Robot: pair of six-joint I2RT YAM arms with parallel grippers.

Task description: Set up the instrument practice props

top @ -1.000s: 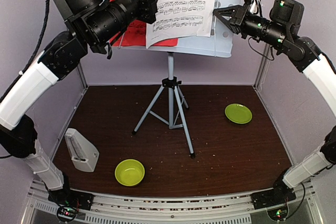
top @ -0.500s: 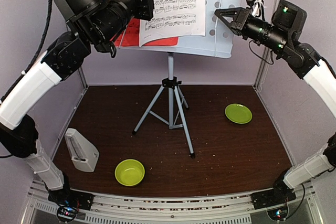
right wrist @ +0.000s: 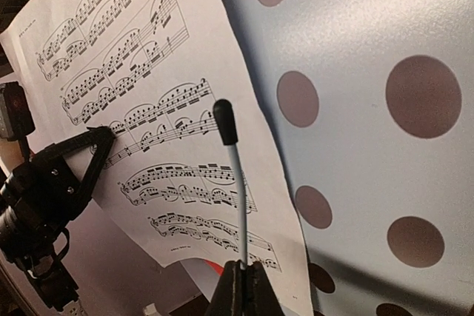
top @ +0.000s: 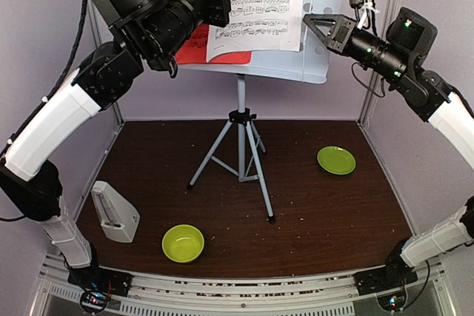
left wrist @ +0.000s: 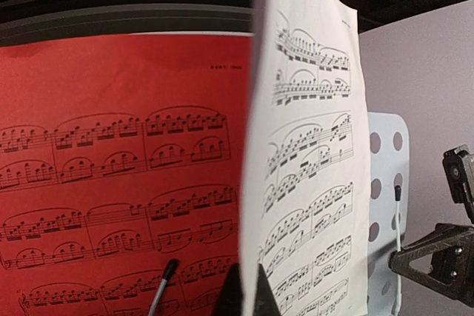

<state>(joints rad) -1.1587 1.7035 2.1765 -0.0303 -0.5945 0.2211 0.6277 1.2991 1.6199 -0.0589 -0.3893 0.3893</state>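
The pale perforated music stand (top: 320,49) stands on its tripod legs at the table's middle back. The red sheet (top: 194,41) lies on its desk. My left gripper (top: 220,4) is shut on the left edge of the white sheet (top: 258,5) and holds it in front of the desk, partly over the red sheet. In the left wrist view the fingertips (left wrist: 235,291) pinch the white sheet (left wrist: 311,175) beside the red sheet (left wrist: 111,153). My right gripper (top: 309,23) is shut on the stand's thin retainer wire (right wrist: 238,183). The pale-grey metronome (top: 113,212) stands at the near left.
A lime-green bowl (top: 183,243) sits near the front edge, left of centre. A flat green plate (top: 336,160) lies at the right. The stand's tripod legs (top: 241,160) spread over the table's middle. A second retainer wire (left wrist: 162,286) rests on the red sheet.
My left gripper has shifted the white sheet slightly right over the stand's desk. My right gripper stays on the retainer wire, moved a little.
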